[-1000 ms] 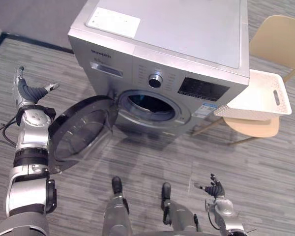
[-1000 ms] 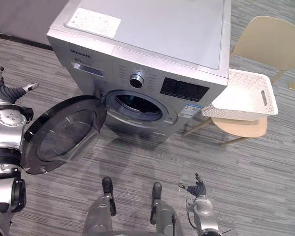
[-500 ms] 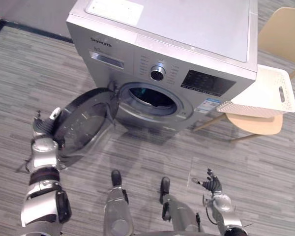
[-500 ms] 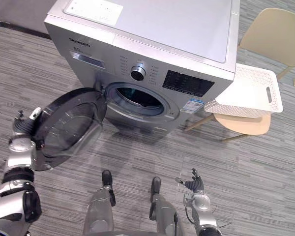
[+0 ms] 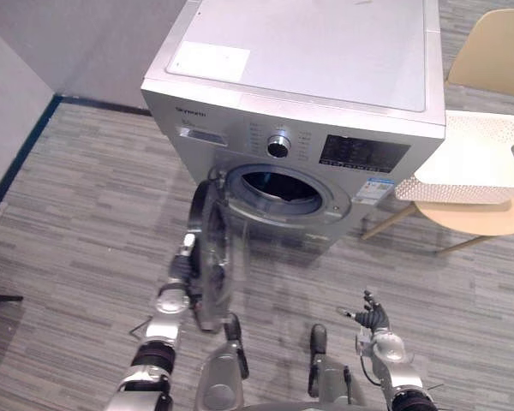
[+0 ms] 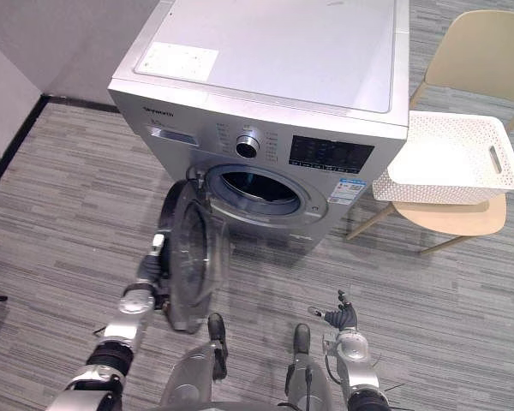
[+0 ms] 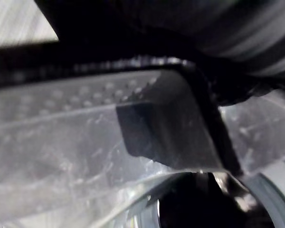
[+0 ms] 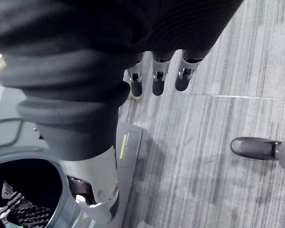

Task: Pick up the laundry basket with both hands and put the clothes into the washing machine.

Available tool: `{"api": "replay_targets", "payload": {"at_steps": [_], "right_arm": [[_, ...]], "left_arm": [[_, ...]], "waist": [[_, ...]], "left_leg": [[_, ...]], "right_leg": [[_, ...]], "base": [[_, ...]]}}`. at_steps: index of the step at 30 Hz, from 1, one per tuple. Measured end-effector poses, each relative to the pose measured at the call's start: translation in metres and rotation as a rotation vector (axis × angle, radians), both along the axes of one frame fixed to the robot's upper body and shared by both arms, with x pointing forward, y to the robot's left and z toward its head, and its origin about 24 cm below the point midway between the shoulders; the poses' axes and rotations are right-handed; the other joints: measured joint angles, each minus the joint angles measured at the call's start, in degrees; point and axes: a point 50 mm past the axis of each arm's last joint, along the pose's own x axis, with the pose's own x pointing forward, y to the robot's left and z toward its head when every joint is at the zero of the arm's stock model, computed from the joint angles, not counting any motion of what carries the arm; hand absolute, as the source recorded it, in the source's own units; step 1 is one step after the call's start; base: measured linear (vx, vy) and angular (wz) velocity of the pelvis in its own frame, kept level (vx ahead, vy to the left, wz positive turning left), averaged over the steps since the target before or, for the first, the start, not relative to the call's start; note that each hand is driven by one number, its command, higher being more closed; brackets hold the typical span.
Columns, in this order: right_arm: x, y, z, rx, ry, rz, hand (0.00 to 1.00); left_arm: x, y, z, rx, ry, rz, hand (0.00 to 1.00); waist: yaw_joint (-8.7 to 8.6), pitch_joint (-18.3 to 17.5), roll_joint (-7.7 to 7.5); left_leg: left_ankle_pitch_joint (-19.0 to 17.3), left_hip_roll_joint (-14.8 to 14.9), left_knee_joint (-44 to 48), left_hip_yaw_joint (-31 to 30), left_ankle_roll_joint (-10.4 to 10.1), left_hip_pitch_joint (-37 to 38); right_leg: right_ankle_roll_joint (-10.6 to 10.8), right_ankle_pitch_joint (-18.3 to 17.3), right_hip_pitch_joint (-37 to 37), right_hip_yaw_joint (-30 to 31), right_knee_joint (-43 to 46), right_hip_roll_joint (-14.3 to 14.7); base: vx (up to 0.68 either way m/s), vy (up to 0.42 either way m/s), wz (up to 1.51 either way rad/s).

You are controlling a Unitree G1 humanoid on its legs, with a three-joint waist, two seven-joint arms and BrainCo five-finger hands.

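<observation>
Left hand at lower left, fingers straight against the outer face of the half-open door, washing machine at centre, right hand at lower right, fingers relaxed and empty, white laundry basket on beige chair at right edge, well apart from both hands.

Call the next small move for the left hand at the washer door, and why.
Probably push the door on toward the drum opening with the left hand. The door stands half-swung, not latched, and the left hand's straight fingers lie against its outer face. The white basket on the chair looks empty, so closing seems due. The right hand hangs open, low.
</observation>
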Motion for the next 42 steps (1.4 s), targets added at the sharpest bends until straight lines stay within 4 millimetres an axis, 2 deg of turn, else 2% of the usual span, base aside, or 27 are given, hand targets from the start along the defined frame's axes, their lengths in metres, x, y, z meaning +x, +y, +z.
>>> {"api": "replay_targets", "payload": {"at_steps": [3, 5, 6, 8, 9, 11, 14, 19, 21, 23, 25, 26, 27, 29, 30, 32, 33, 35, 36, 37, 39, 40, 42], "right_arm": [[0.0, -0.004, 0.001, -0.011, -0.003, -0.007, 0.0], [0.005, -0.006, 0.009, -0.029, -0.041, -0.007, 0.0], [0.008, -0.005, 0.012, -0.034, -0.06, -0.007, 0.0], [0.019, -0.001, 0.027, -0.035, -0.147, -0.006, 0.0], [0.02, 0.0, 0.031, -0.039, -0.172, -0.014, 0.0], [0.018, 0.0, 0.036, -0.048, -0.21, -0.017, 0.0], [0.016, 0.003, 0.043, -0.049, -0.253, -0.01, 0.0], [0.013, 0.009, 0.042, -0.037, -0.263, 0.007, 0.0], [0.01, 0.011, 0.04, -0.034, -0.25, 0.014, 0.0], [0.005, 0.011, 0.036, -0.032, -0.232, 0.011, 0.0], [0.003, 0.01, 0.033, -0.034, -0.217, 0.008, 0.0], [0.002, 0.009, 0.033, -0.035, -0.212, 0.007, 0.0], [0.002, 0.009, 0.031, -0.035, -0.205, 0.006, 0.0], [-0.004, 0.007, 0.024, -0.032, -0.155, -0.009, 0.0], [-0.006, 0.005, 0.021, -0.031, -0.138, -0.018, 0.0], [-0.016, -0.003, 0.011, -0.031, -0.075, -0.055, 0.0], [-0.017, -0.004, 0.009, -0.028, -0.065, -0.064, 0.0], [-0.021, -0.006, 0.004, -0.023, -0.036, -0.077, 0.0], [-0.021, -0.007, 0.003, -0.023, -0.032, -0.081, 0.0], [-0.023, -0.01, 0.001, -0.025, -0.018, -0.088, 0.0], [-0.028, -0.015, -0.003, -0.025, 0.006, -0.114, 0.0], [-0.028, -0.016, -0.004, -0.021, 0.017, -0.123, 0.0], [-0.03, -0.017, -0.008, -0.015, 0.04, -0.136, 0.0]], "left_arm": [[0.026, 0.005, 0.026, 0.036, -0.057, 0.011, 0.0], [0.057, 0.021, 0.062, 0.112, -0.12, 0.039, 0.0], [0.065, 0.028, 0.074, 0.133, -0.143, 0.053, 0.0], [0.094, 0.055, 0.14, 0.222, -0.286, 0.112, 0.0], [0.098, 0.065, 0.153, 0.239, -0.284, 0.134, 0.0], [0.097, 0.069, 0.148, 0.232, -0.261, 0.155, 0.0], [0.099, 0.071, 0.154, 0.218, -0.274, 0.169, 0.0], [0.099, 0.069, 0.161, 0.196, -0.316, 0.17, 0.0], [0.091, 0.064, 0.159, 0.182, -0.376, 0.15, 0.0], [0.077, 0.052, 0.14, 0.141, -0.409, 0.12, 0.0], [0.053, 0.041, 0.101, 0.082, -0.352, 0.116, 0.0], [0.035, 0.037, 0.072, 0.047, -0.284, 0.12, 0.0], [0.024, 0.036, 0.057, 0.025, -0.241, 0.129, 0.0], [-0.026, 0.037, -0.003, -0.059, -0.035, 0.174, 0.0], [-0.04, 0.039, -0.016, -0.079, 0.012, 0.193, 0.0], [-0.087, 0.052, -0.05, -0.131, 0.156, 0.268, 0.0], [-0.096, 0.057, -0.056, -0.135, 0.182, 0.287, 0.0], [-0.127, 0.076, -0.076, -0.136, 0.285, 0.368, 0.0], [-0.133, 0.08, -0.08, -0.136, 0.313, 0.388, 0.0], [-0.149, 0.085, -0.091, -0.128, 0.382, 0.421, 0.0], [-0.171, 0.086, -0.106, -0.112, 0.483, 0.447, 0.0], [-0.177, 0.085, -0.11, -0.102, 0.514, 0.447, 0.0], [-0.185, 0.084, -0.116, -0.095, 0.558, 0.453, 0.0]], "waist": [[-2.35, 1.88, 0.23], [-3.68, 4.32, -0.34], [-4.16, 4.61, -0.6], [-5.54, 7.1, -2.28], [-5.68, 7.71, -2.63], [-5.45, 8.47, -3.02], [-5.32, 8.93, -3.37], [-5.27, 9.13, -3.62], [-5.27, 9.12, -3.54], [-4.68, 9.13, -3.42], [-3.07, 9.0, -3.34], [-2.05, 8.76, -3.18], [-1.72, 8.28, -3.05], [-0.29, 6.26, -2.55], [0.01, 5.61, -2.41], [1.25, 3.01, -1.69], [1.4, 2.96, -1.59], [3.06, 1.98, -1.34], [3.49, 1.57, -1.12], [4.2, 0.4, -0.57], [4.17, -1.34, 0.48], [4.16, -1.59, 0.64], [4.11, -1.89, 0.73]], "left_leg": [[0.49, -0.53, -1.28, 3.07, -0.09, -0.03], [0.47, -0.31, -1.39, 6.29, -0.08, -0.97], [0.48, -0.16, -1.25, 7.13, -0.08, -1.71], [0.16, 0.96, 1.0, 9.65, 0.41, -4.39], [-0.2, 1.67, 2.51, 10.16, 0.94, -5.28], [-1.82, 3.97, 6.56, 10.91, 1.32, -7.26], [-2.7, 5.61, 9.13, 10.33, 1.13, -9.23], [-2.6, 5.87, 9.15, 7.77, 1.12, -10.09], [-1.98, 5.57, 8.51, 6.04, 1.06, -9.74], [-1.66, 5.11, 7.75, 4.39, 0.9, -7.8], [-1.4, 4.69, 6.39, 3.22, 0.85, -4.25], [-1.44, 4.11, 5.3, 2.59, 0.84, -2.21], [-1.44, 4.04, 4.77, 2.02, 0.84, -1.53], [-1.37, 2.88, 3.64, 0.01, 0.67, 1.04], [-1.33, 2.81, 3.55, -0.75, 0.6, 1.4], [-1.34, 1.88, 3.78, -3.39, 0.59, 2.98], [-1.42, 1.74, 4.17, -3.9, 0.58, 3.72], [-3.26, 2.3, 8.95, -4.76, 0.47, 4.34], [-3.92, 2.42, 10.17, -4.8, 0.5, 4.28], [-4.99, 2.8, 11.98, -4.86, 0.43, 3.94], [-6.03, 3.16, 13.27, -4.43, 0.93, 3.13], [-6.33, 3.15, 13.26, -3.93, 1.09, 2.97], [-7.75, 3.81, 14.0, -0.68, 2.65, 2.08]], "right_leg": [[0.26, 1.81, -2.03, 3.47, -1.01, -0.19], [0.12, 2.76, -4.79, 6.88, -1.05, 0.0], [0.2, 3.06, -6.01, 7.63, -1.03, 0.1], [0.29, 4.88, -8.93, 10.13, -1.7, 0.82], [0.22, 5.54, -9.39, 10.61, -2.17, 1.17], [-0.08, 6.05, -10.03, 11.09, -2.44, 1.93], [-0.32, 6.23, -10.64, 10.52, -2.42, 2.9], [-0.99, 5.47, -10.58, 8.45, -1.25, 3.25], [-1.34, 4.6, -9.81, 6.93, -0.27, 3.26], [-1.63, 2.92, -7.67, 5.0, 1.09, 3.24], [-1.8, -0.05, -4.82, 3.3, 3.85, 3.05], [-1.79, -2.04, -3.51, 2.26, 5.84, 2.95], [-1.87, -3.03, -3.14, 1.68, 6.8, 2.77], [-1.86, -6.36, -0.87, -0.66, 9.86, 1.83], [-1.88, -7.23, -0.34, -1.37, 10.55, 1.5], [-1.9, -10.37, 3.07, -5.06, 12.49, 0.08], [-2.04, -11.03, 4.56, -6.04, 12.75, -0.14], [-2.27, -13.52, 8.77, -9.17, 13.92, -0.94], [-2.37, -14.05, 9.28, -9.66, 14.35, -0.93], [-2.34, -14.93, 9.78, -10.35, 15.26, -0.9], [-2.18, -15.79, 10.37, -12.25, 15.88, -1.26], [-2.05, -16.08, 10.47, -13.07, 16.17, -1.6], [-1.72, -16.55, 11.03, -15.16, 15.87, -2.19]], "base": [[-0.02, 0.019, -0.54], [-0.02, 0.002, -0.62], [-0.03, -0.032, -0.62], [-0.02, -0.068, -0.54], [-0.01, -0.069, -0.36], [0.02, -0.071, -0.25], [0.0, -0.077, -0.02], [-0.02, -0.04, 0.16], [0.0, -0.022, 0.35], [0.06, -0.013, 0.46], [0.09, -0.011, 0.44], [0.07, -0.007, 0.41], [0.1, -0.021, 0.55], [0.17, -0.025, 0.57], [0.17, -0.028, 0.67], [0.17, -0.038, 0.87], [0.16, -0.024, 0.89], [0.06, -0.016, 0.68], [0.01, -0.02, 0.38], [0.0, -0.034, 0.33], [-0.01, -0.008, 0.41], [-0.02, 0.028, 0.42], [-0.01, 0.03, 0.48]]}}
